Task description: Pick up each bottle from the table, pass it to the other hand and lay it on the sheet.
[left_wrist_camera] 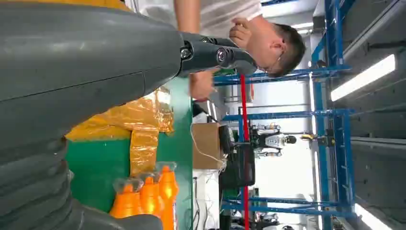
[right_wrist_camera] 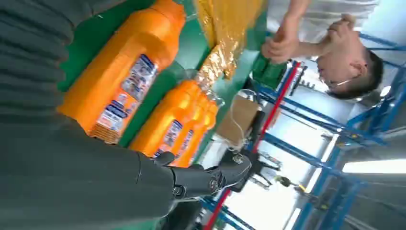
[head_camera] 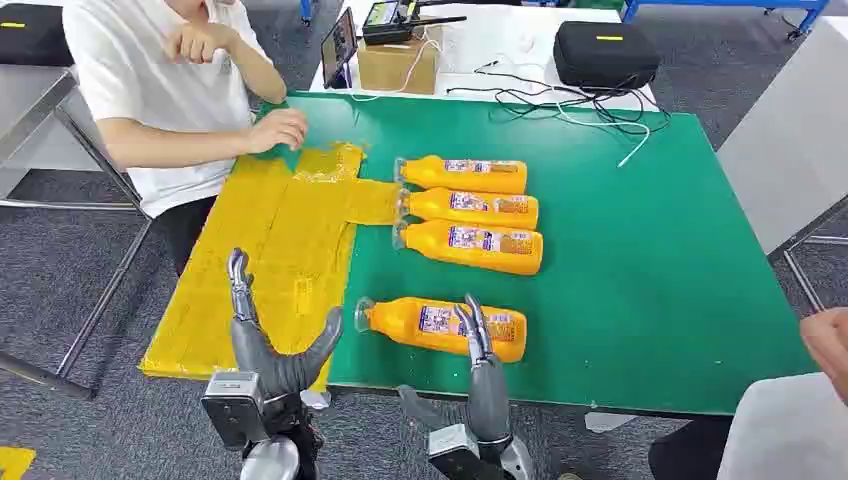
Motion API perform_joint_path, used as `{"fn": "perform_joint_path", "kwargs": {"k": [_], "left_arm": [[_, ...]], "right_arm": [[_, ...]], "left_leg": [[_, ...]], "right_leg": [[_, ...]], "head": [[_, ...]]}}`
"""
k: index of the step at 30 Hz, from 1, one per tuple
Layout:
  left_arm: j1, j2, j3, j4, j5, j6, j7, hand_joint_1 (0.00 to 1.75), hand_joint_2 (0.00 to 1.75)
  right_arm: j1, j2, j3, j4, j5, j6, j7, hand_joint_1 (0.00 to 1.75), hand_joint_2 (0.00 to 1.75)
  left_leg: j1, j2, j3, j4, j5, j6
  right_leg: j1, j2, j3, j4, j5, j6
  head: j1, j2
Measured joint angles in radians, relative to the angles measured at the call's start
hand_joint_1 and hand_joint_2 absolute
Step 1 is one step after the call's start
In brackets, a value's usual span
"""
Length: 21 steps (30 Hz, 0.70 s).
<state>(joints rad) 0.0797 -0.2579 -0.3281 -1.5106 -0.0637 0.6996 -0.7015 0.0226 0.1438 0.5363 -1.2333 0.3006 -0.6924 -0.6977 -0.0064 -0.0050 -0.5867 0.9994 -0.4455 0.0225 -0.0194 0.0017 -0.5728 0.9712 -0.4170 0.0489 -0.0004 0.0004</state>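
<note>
With 4 orange bottles lying on the green table (head_camera: 640, 300) and none on the yellow sheet (head_camera: 280, 260), the empty, spread-fingered right hand (head_camera: 478, 345) should wrap the nearest bottle (head_camera: 440, 326) mid-body, while the left hand (head_camera: 275, 345) waits open over the sheet.

The right hand (head_camera: 478, 335) hides part of the nearest bottle's (head_camera: 420, 322) label.
</note>
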Motion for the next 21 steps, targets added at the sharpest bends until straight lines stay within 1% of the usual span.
{"fn": "perform_joint_path", "kwargs": {"k": [3, 5, 6, 8, 10, 11, 14, 21], "left_arm": [[0.000, 0.000, 0.003, 0.000, 0.001, 0.000, 0.000, 0.00, 1.75], [0.000, -0.001, 0.009, 0.000, 0.005, 0.000, 0.000, 0.00, 1.75], [0.001, -0.001, 0.011, 0.000, 0.007, 0.000, 0.000, 0.00, 1.75], [0.005, -0.001, 0.020, -0.004, 0.003, 0.000, 0.000, 0.00, 1.75], [0.012, -0.001, 0.028, -0.010, 0.002, 0.000, 0.000, 0.00, 1.75], [0.017, -0.001, 0.033, -0.014, 0.002, 0.000, 0.000, 0.00, 1.75], [0.020, -0.001, 0.039, -0.018, 0.010, 0.000, 0.000, 0.00, 1.75], [0.010, -0.001, 0.044, -0.013, 0.011, 0.000, 0.000, 0.00, 1.75]], "right_arm": [[0.000, 0.000, -0.010, -0.021, 0.050, 0.000, 0.002, 0.00, 1.75], [0.001, -0.004, -0.026, -0.040, 0.172, -0.002, 0.026, 0.00, 1.75], [0.001, -0.008, -0.037, -0.048, 0.242, -0.002, 0.052, 0.00, 1.75], [-0.002, -0.025, -0.056, -0.057, 0.404, 0.002, 0.155, 0.00, 1.75], [-0.004, -0.053, -0.069, -0.057, 0.507, 0.021, 0.252, 0.00, 1.75], [-0.005, -0.065, -0.075, -0.057, 0.535, 0.022, 0.278, 0.00, 1.75], [-0.016, -0.087, -0.101, -0.056, 0.596, 0.005, 0.312, 0.00, 1.75], [-0.106, -0.131, -0.143, 0.031, 0.699, 0.011, 0.417, 0.00, 1.75]], "left_leg": [[0.000, 0.000, 0.000, 0.000, 0.000, 0.000], [0.000, 0.000, 0.000, 0.000, 0.000, 0.000], [0.000, 0.000, 0.000, 0.000, 0.000, 0.000], [0.000, 0.000, 0.000, 0.000, 0.000, 0.000], [0.000, 0.000, 0.000, 0.000, 0.000, 0.000], [0.000, 0.000, 0.000, 0.000, 0.000, 0.000], [-0.001, 0.000, 0.000, 0.000, 0.000, 0.000], [-0.001, 0.000, 0.000, 0.000, 0.000, 0.000]], "right_leg": [[0.000, 0.000, 0.000, 0.000, 0.000, 0.000], [0.000, 0.000, 0.000, 0.000, 0.000, 0.000], [0.000, 0.000, 0.000, 0.000, 0.000, 0.000], [0.000, 0.000, 0.000, 0.000, 0.000, 0.000], [0.000, 0.000, 0.000, 0.000, 0.000, 0.000], [0.000, 0.000, 0.000, 0.000, 0.000, 0.000], [-0.001, 0.000, 0.000, 0.000, 0.000, 0.000], [0.000, 0.000, 0.000, 0.000, 0.000, 0.000]], "head": [[0.000, 0.000], [0.000, 0.000], [0.000, 0.000], [0.000, 0.000], [0.000, 0.000], [0.000, 0.000], [0.000, 0.000], [0.000, 0.000]]}}
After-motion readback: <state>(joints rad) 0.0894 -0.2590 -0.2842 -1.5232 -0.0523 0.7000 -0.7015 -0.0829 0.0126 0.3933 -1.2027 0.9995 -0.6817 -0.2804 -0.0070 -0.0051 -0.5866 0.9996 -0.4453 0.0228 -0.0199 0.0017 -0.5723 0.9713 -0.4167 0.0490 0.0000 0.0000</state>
